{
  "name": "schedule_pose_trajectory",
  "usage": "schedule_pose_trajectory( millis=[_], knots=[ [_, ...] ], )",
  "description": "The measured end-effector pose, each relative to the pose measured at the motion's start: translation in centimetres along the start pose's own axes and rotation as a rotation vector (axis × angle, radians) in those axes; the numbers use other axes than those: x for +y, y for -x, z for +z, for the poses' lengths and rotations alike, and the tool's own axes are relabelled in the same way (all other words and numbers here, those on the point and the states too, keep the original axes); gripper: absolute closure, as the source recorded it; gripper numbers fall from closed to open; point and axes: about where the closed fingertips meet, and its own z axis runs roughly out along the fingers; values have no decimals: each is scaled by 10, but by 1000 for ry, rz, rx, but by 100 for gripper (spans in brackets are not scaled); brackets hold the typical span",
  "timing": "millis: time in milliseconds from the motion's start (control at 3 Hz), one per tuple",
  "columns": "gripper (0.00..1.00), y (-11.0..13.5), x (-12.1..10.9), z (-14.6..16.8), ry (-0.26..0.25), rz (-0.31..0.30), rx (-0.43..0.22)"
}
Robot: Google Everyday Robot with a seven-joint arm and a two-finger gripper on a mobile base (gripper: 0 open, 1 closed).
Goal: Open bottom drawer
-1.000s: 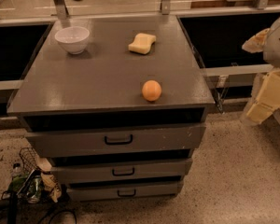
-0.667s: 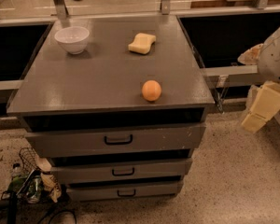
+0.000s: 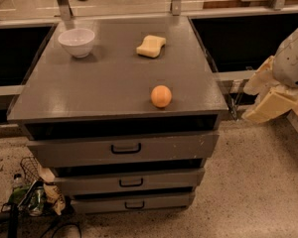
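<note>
The bottom drawer is the slimmest of three grey drawers in the cabinet, low near the floor, with a small black loop handle. Its front sits about flush with the drawers above, so it looks closed. My gripper, cream-coloured on a white-grey wrist, hangs in the air at the right of the cabinet, about level with the cabinet top. It is well above and to the right of the bottom drawer and touches nothing.
The mid-sized drawer and the tallest drawer sit above. On the cabinet top stand a white bowl, a yellow sponge and an orange. Bottles, wrappers and cables lie on the floor at the left.
My gripper has moved left and a little down, closer to the cabinet's right side. The drawers and the things on top have not moved.
</note>
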Motion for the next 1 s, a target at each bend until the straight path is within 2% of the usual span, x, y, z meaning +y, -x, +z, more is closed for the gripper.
schedule_pose_trajectory(
  millis=[333, 667, 1000],
  knots=[
    [81, 1, 2, -3, -12, 9, -13],
    [100, -2, 20, 8, -13, 21, -43],
    [100, -10, 49, 43, 20, 41, -67]
  ],
)
